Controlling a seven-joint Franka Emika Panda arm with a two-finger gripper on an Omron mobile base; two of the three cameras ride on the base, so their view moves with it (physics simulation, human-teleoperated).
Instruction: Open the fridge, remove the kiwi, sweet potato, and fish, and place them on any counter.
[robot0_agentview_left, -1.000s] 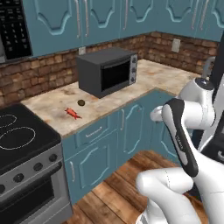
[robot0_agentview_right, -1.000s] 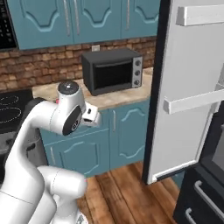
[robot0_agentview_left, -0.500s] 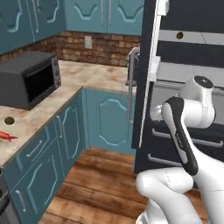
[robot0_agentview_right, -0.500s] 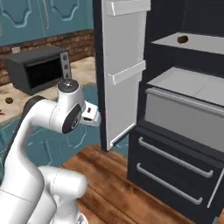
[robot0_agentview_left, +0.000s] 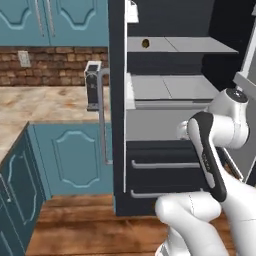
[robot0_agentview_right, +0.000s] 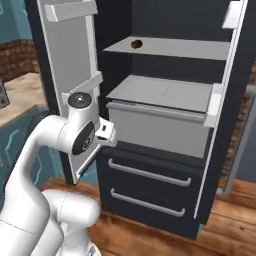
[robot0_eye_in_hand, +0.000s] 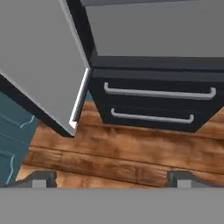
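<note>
**Inspector:** Start nearest. State of the gripper (robot0_eye_in_hand: 112, 181)?

**Assistant:** In the hand view its 2 dark fingertips (robot0_eye_in_hand: 41, 178) stand wide apart at the bottom edge, nothing between them. It is empty, carried low and pointed at the wooden floor (robot0_eye_in_hand: 131, 153) before the fridge (robot0_agentview_right: 165, 150). I judge that a carry posture, not a reach.

**Inspector:** The fridge itself?

**Assistant:** Both doors stand open, so the interior is reachable. The left door (robot0_agentview_right: 67, 75) hangs beside the arm; the right door (robot0_agentview_right: 220, 105) is swung out opposite. Count: 2 lower drawers (robot0_agentview_right: 150, 175), both closed, each with 1 bar handle; 2 grey shelves above them.

**Inspector:** Task items inside?

**Assistant:** 1 small brown lump (robot0_agentview_right: 136, 44) at the left end of the top shelf (robot0_agentview_right: 175, 47), also seen in the left base view (robot0_agentview_left: 145, 43). By its golden tone I judge it the sweet potato, though it is too small to be sure.

**Inspector:** Farthest?

**Assistant:** The counter (robot0_agentview_left: 45, 102) left of the fridge, under the brick backsplash (robot0_agentview_left: 50, 60), the likely drop place.
</note>
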